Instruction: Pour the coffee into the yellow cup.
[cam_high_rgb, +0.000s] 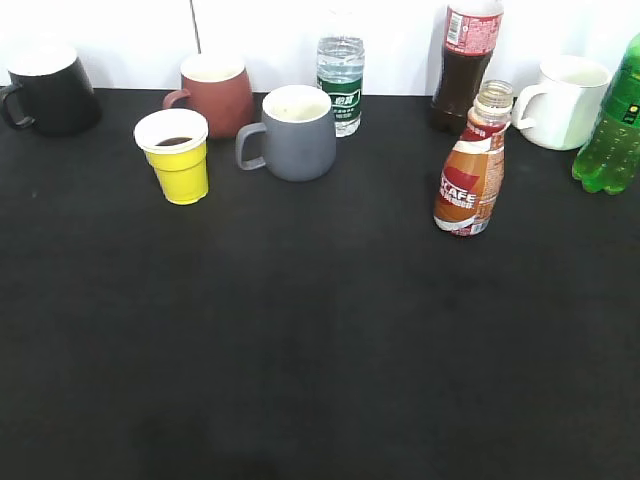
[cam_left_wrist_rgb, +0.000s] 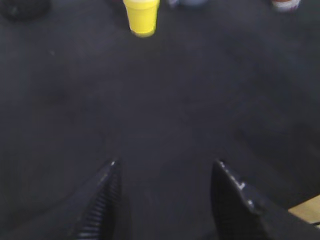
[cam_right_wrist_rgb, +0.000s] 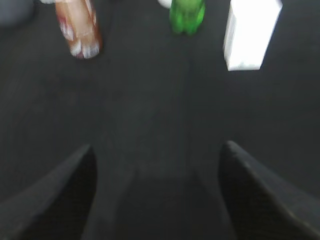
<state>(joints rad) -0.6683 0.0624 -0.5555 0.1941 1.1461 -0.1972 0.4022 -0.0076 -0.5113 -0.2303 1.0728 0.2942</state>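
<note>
The coffee (cam_high_rgb: 470, 170) stands uncapped, right of centre; the yellow cup (cam_high_rgb: 178, 156), already holding some dark liquid, stands far left. Both grippers (cam_left_wrist_rgb: 165, 200) (cam_right_wrist_rgb: 157, 195) hang empty, jaws apart. Any top-up needs a mid-bottle grasp and a slow tilt over the rim.

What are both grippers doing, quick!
Left gripper: open, holding nothing, above bare table.
Right gripper: open, holding nothing, away from the coffee bottle.
</note>
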